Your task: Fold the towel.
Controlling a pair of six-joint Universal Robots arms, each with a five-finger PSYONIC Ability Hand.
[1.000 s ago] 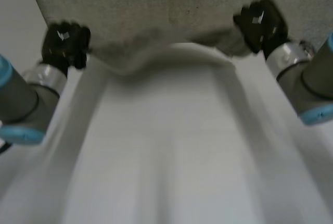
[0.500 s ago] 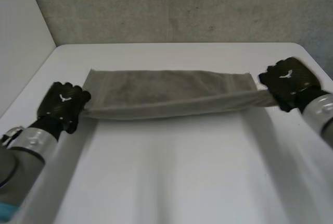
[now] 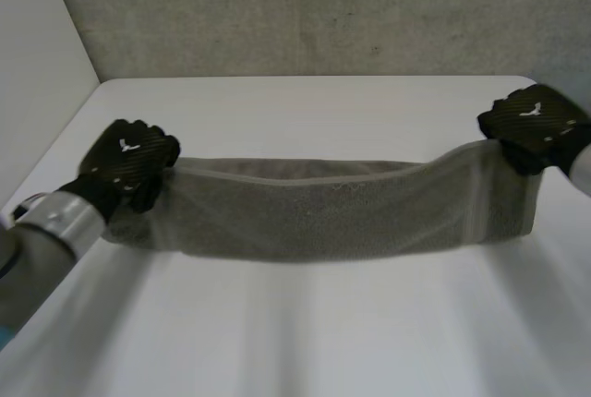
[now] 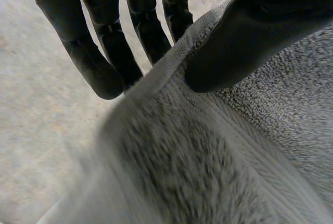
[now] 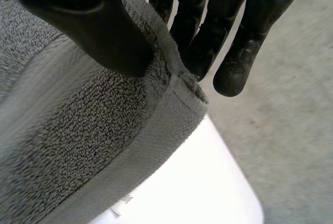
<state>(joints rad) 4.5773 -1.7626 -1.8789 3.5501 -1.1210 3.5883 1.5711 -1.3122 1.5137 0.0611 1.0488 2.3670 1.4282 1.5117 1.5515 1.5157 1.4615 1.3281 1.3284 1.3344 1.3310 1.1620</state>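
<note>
What worries me is a slip. I grip the towel [image 3: 323,217] only along its top edge, and the cloth sagging between my two holds pulls against both pinches — if either gives, that end drops and the fold goes crooked. The second risk is skew: in the head view my left robot hand [image 3: 129,162] sits at about 9 o'clock while my right robot hand [image 3: 536,127] is near 3 o'clock, only slightly higher. The ends are not quite level, so laying the cloth down like this could leave edges that do not quite meet. The towel hangs as a long band across the middle of the counter [image 3: 305,332], from one hand to the other; I cannot tell whether its lower edge touches the surface. My left robot hand is closed on the towel's edge at its left end, thumb [image 4: 234,47] on one face and fingers [image 4: 104,57] behind the other. My right robot hand does the same at the right corner, pressing the hem between thumb and fingers — a narrow pinch.
</note>
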